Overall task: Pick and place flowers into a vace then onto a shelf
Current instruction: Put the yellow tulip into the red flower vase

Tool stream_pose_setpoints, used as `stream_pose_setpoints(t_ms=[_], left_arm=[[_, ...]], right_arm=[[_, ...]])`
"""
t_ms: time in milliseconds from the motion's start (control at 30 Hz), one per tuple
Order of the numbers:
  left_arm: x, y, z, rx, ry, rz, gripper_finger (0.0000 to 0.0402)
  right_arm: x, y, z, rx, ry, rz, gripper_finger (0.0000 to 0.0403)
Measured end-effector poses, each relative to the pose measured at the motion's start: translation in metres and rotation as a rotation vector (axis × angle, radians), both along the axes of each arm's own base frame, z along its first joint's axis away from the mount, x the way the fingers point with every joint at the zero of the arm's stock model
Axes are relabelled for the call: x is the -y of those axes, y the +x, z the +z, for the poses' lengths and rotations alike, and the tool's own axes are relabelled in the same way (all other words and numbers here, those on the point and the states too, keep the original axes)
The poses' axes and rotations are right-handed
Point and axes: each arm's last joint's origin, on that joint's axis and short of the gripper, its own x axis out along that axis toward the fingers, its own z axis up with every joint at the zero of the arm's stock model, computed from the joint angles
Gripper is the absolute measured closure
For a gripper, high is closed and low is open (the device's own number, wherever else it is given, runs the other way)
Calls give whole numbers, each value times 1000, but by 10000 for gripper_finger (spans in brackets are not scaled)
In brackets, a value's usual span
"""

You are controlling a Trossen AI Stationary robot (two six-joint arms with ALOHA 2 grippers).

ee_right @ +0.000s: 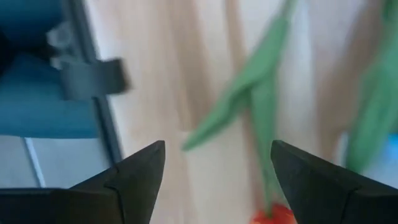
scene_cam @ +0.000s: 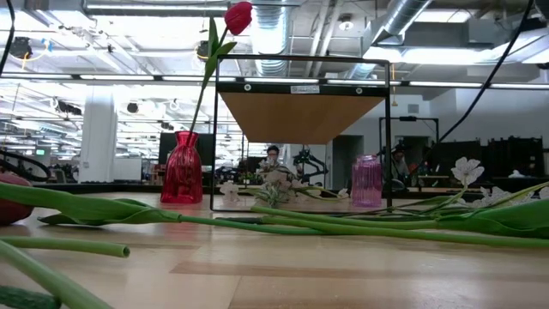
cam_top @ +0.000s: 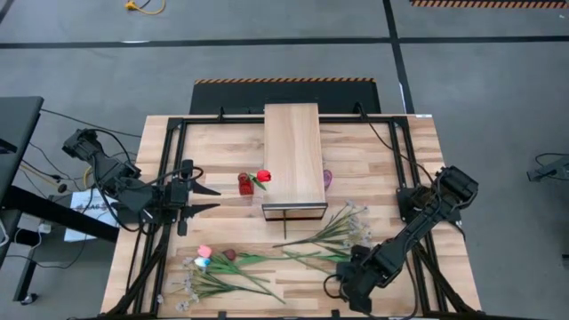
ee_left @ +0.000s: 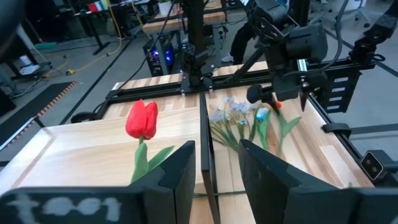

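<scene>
1. Green stems (scene_cam: 283,225) lie nearest the low camera, flat across the table (scene_cam: 343,275). Behind them a red vase (scene_cam: 182,178) holds one red tulip (scene_cam: 238,17), upright with its stem leaning slightly. A pink vase (scene_cam: 366,181) stands to its right. The shelf (scene_cam: 300,116) spans between them on a black frame; a small white label on the frame's top bar is unreadable.

2. High view: the shelf (cam_top: 292,156) sits at table centre. The red vase (cam_top: 245,184) with its tulip (cam_top: 263,176) is just beside the shelf's left edge; the pink vase (cam_top: 327,180) is at its right edge. Loose flowers (cam_top: 222,271) lie along the near edge, white sprays (cam_top: 342,227) towards the right. The left gripper (cam_top: 213,197) hovers left of the red vase, jaws partly open, holding nothing. The right gripper (cam_top: 347,284) is low over the stems at the near edge.

3. Left wrist view: the left gripper (ee_left: 214,171) faces the tulip (ee_left: 142,119), empty.

4. Right wrist view: the right gripper (ee_right: 214,171) has its jaws wide apart over a green stem (ee_right: 255,106), gripping nothing.
</scene>
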Motion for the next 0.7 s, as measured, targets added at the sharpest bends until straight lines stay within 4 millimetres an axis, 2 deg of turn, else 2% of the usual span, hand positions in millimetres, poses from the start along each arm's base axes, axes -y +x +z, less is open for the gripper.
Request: stream_pose_setpoints(t_ms=[267,700], left_arm=[[0,0,0,0,-2,0,288],[1,0,0,-7,-34,-36,288]], right_arm=[[5,-3,-2,-18,-75,-13,117],[7,-3,-2,-3,-102,-28,117]])
